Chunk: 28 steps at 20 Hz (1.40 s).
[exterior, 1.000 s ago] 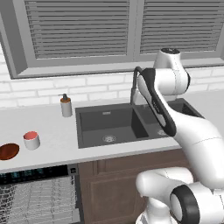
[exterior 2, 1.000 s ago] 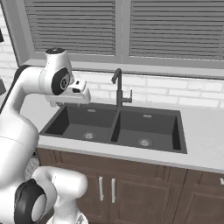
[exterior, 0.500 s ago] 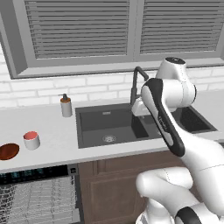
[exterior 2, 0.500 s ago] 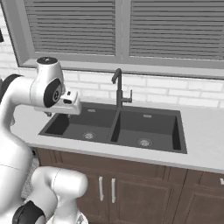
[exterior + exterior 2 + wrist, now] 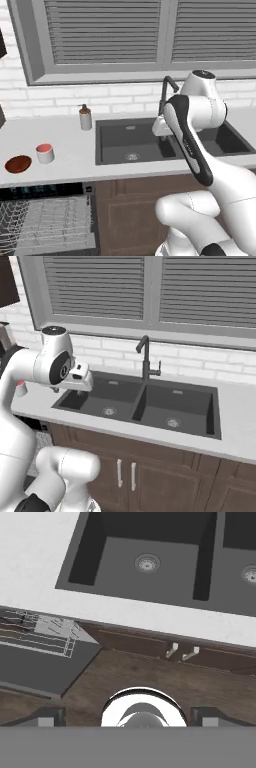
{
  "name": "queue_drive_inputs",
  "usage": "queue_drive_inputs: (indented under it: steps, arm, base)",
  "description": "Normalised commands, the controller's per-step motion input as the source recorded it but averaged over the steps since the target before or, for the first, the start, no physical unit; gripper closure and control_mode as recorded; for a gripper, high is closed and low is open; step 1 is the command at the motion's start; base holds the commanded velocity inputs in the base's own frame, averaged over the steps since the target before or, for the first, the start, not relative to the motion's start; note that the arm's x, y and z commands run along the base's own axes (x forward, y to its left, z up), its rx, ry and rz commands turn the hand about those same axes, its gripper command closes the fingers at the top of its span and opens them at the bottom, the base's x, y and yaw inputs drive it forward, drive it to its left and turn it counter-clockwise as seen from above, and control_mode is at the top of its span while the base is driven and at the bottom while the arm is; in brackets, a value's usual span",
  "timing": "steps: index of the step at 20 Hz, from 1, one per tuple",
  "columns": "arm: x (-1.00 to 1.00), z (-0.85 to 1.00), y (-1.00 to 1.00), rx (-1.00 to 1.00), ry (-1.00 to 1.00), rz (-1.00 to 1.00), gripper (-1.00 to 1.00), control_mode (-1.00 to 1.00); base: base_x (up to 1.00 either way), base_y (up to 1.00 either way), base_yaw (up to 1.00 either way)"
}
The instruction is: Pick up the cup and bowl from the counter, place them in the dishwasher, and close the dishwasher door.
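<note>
The gripper (image 5: 128, 714) is spread wide with nothing between its fingertips (image 5: 50, 716), and is pointed down over the floor in front of the sink (image 5: 150, 557). A pale counter (image 5: 65, 145) is seen over brown cabinets (image 5: 165, 476), backed by white brick and a shuttered window (image 5: 110, 35) (a dark faucet (image 5: 145, 358) stands behind the basins). The cup (image 5: 45, 153) and the bowl (image 5: 18, 164) are set side by side near the counter's left end, well apart from the gripper, with a soap bottle (image 5: 85, 117) behind them. Below them the dishwasher (image 5: 47, 222) is left open, its wire rack (image 5: 45, 632) pulled out over the lowered dishwasher door (image 5: 40, 672).
</note>
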Motion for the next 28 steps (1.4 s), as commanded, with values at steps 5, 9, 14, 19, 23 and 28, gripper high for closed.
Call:
queue_drive_inputs:
  steps: [5, 9, 14, 19, 23, 28]
  arm:
    - [0.0, 0.0, 0.0, 0.0, 0.0, 0.0, -1.0, 1.0]
    - [0.0, 0.0, 0.0, 0.0, 0.0, 0.0, -1.0, 1.0]
    - [0.0, 0.0, 0.0, 0.0, 0.0, 0.0, -1.0, 1.0]
    - [0.0, 0.0, 0.0, 0.0, 0.0, 0.0, -1.0, 1.0]
    - [0.0, 0.0, 0.0, 0.0, 0.0, 0.0, -1.0, 1.0]
    - [0.0, 0.0, 0.0, 0.0, 0.0, 0.0, -1.0, 1.0]
  base:
    - [-0.1, -0.15, 0.36]
    - [-0.16, -0.34, 0.57]
    - [-0.2, -0.6, 0.82]
    - [0.09, -0.56, 0.74]
    - [0.29, -0.17, 0.56]
    - [0.49, -0.2, 0.28]
